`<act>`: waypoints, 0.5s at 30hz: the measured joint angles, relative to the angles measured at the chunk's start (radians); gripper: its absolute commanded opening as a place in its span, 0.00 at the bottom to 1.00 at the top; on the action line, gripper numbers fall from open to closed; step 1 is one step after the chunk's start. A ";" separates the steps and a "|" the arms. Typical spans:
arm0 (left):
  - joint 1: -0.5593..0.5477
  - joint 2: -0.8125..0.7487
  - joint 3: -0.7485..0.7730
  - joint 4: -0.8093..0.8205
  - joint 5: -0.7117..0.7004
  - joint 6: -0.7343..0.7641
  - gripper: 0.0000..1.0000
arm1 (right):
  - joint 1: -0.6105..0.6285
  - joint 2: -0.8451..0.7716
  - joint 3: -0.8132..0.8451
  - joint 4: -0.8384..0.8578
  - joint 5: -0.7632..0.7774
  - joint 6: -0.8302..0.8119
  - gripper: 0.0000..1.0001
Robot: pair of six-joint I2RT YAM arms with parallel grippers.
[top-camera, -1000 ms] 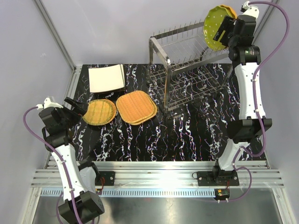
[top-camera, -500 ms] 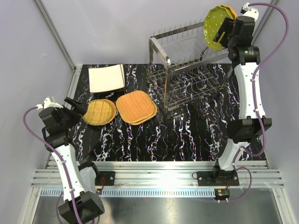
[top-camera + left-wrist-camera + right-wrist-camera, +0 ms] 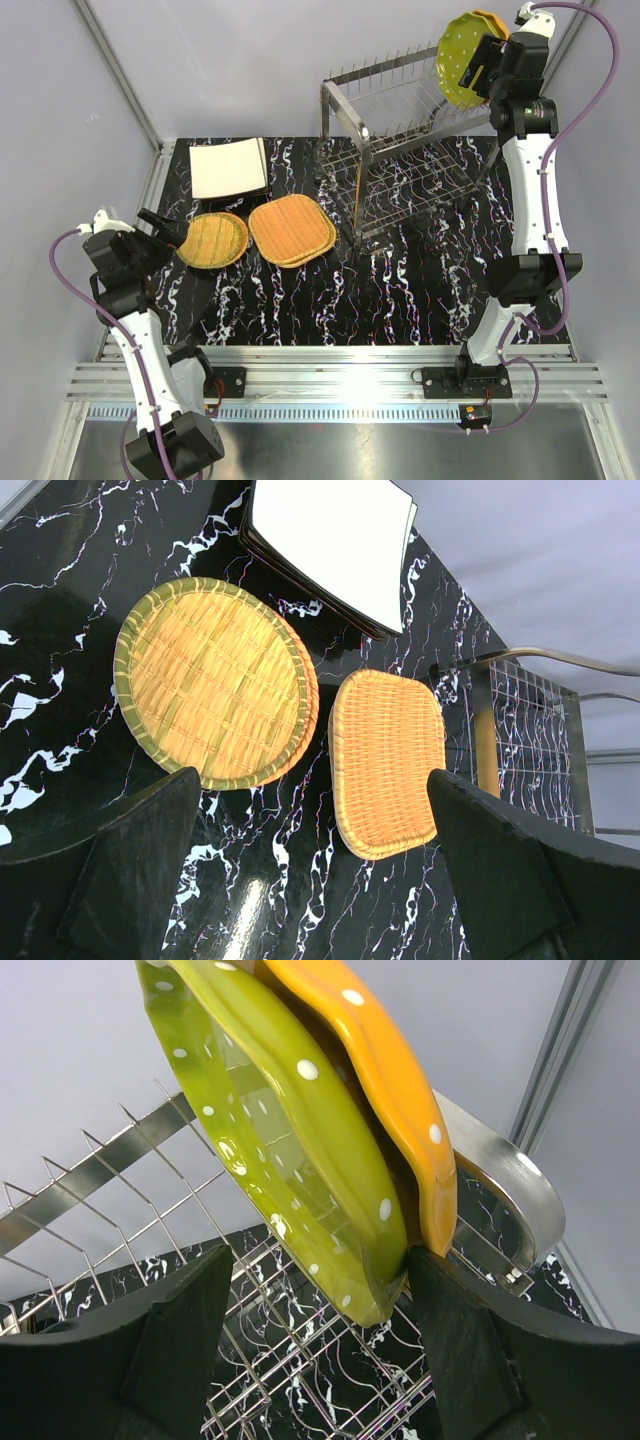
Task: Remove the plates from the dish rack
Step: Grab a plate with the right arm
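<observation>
right jaws straddle the upright green plate point(image 3: 290, 1150) at the rack's point(image 3: 358, 175) 2 o'clock end — not yet clenched; left jaws released, far off.

A green dotted plate point(image 3: 456, 60) and an orange plate point(image 3: 490, 18) stand at the upper right end of the dish rack point(image 3: 400, 140), with the right gripper point(image 3: 474, 64) against them. Left of the rack, cream square plates point(image 3: 228, 167), a round woven plate point(image 3: 212, 240) and rounded-square woven plates point(image 3: 291, 230) lie on the black marbled table point(image 3: 400, 285). The left gripper point(image 3: 165, 230) is beside the round woven plate.
</observation>
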 measured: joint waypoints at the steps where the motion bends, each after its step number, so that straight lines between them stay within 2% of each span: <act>1: 0.000 0.000 0.000 0.000 0.000 0.000 0.99 | 0.000 0.001 0.000 0.000 0.000 -0.002 0.78; 5: 0.000 0.000 0.000 0.000 0.000 0.000 0.99 | -0.002 0.004 0.002 -0.001 -0.004 -0.006 0.76; 8: 0.000 0.000 0.000 0.000 0.000 0.000 0.99 | -0.014 0.007 0.008 -0.007 -0.026 -0.006 0.70; 15: 0.000 0.000 0.000 0.000 0.000 0.000 0.99 | -0.067 0.008 0.022 -0.031 -0.154 -0.006 0.61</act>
